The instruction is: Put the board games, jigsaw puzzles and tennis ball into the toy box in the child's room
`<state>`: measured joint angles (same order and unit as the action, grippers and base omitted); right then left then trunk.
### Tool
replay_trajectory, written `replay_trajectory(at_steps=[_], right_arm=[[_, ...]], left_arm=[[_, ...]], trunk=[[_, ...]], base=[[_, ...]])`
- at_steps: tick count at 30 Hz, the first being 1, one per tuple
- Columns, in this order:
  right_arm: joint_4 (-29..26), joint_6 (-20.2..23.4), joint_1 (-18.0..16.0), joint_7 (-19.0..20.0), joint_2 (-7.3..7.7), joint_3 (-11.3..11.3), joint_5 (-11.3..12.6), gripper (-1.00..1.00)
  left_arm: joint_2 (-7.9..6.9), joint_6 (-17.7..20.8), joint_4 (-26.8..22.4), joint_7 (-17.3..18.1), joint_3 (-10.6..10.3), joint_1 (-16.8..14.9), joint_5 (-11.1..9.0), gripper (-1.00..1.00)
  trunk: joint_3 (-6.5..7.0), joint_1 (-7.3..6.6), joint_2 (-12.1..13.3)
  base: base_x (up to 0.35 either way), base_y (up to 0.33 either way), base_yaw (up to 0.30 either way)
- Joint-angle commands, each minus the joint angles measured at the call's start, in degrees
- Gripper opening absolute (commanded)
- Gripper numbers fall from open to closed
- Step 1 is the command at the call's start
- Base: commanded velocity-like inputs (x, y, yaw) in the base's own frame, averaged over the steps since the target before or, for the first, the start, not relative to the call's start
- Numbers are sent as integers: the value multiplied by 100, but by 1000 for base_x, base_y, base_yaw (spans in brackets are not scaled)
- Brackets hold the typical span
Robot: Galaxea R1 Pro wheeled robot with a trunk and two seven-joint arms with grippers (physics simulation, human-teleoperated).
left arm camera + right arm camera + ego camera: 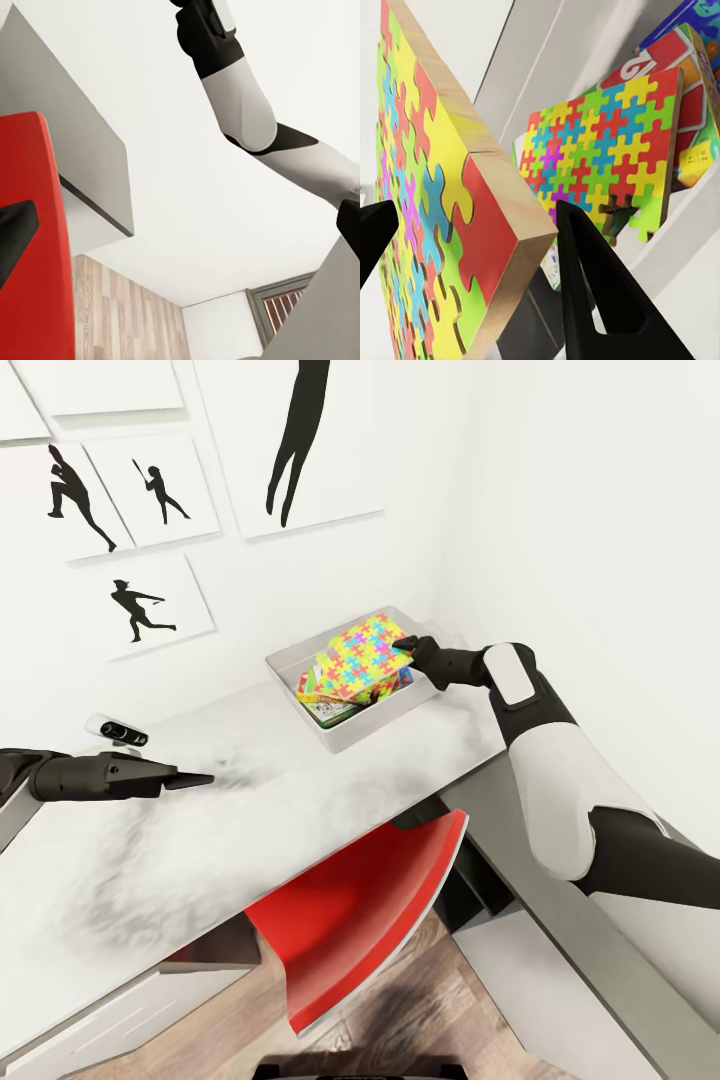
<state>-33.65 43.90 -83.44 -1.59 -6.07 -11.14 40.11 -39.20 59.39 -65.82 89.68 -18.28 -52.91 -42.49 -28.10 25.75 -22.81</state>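
Right hand pinches jigsaw puzzle over toy box at tabletop's far corner; tilted release may leave it propped on the rim. Left hand state: empty.

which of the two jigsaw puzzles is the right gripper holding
The upper jigsaw puzzle, tilted up over the toy box between the right gripper fingers. The other puzzle lies lower in the box on the board games.

board games half-buried under puzzles
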Motion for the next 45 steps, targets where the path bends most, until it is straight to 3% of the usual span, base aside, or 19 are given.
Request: replay_trajectory(at_steps=[1, 5, 7, 10, 14, 31, 41, 45], right_arm=[[-10, 35, -4, -45, -7, -37, 22, -100], [-35, 39, -1, -41, -9, -37, 23, -100], [-95, 42, 4, -41, -8, -42, 23, -100], [-247, 94, 18, -43, -8, -45, 23, -100], [-310, 175, 26, -43, -8, -49, 23, -100], [-279, 207, 15, -75, -22, -55, 32, -100], [-167, 249, -20, -216, -47, -55, 32, -100], [-99, 272, -30, -446, -72, -55, 32, -100]], left_arm=[[-8, 61, 1, 32, -19, -8, -4, 100], [-29, 61, 0, 32, -12, -8, -36, 100], [-21, 61, -8, 32, -10, -8, -130, 100], [-16, 61, -22, 32, -16, -8, -437, 100], [-49, 61, -26, 32, -24, -8, -567, 100], [-77, 61, -36, 32, -27, -8, -605, 100], [-71, 61, -36, 32, -29, -8, -607, 100], [-74, 61, -33, 32, -34, -8, -603, 100]], trunk=[[-9, 3, -10], [-9, 3, -10], [-9, 3, -10], [-9, 3, -10], [-9, 3, -10], [-9, 3, -10], [-9, 3, -10], [-9, 3, -10]], base=[[0, 0, 0], [0, 0, 0], [0, 0, 0], [0, 0, 0], [0, 0, 0], [52, 24, 0], [65, 0, 0], [42, 11, 0]])
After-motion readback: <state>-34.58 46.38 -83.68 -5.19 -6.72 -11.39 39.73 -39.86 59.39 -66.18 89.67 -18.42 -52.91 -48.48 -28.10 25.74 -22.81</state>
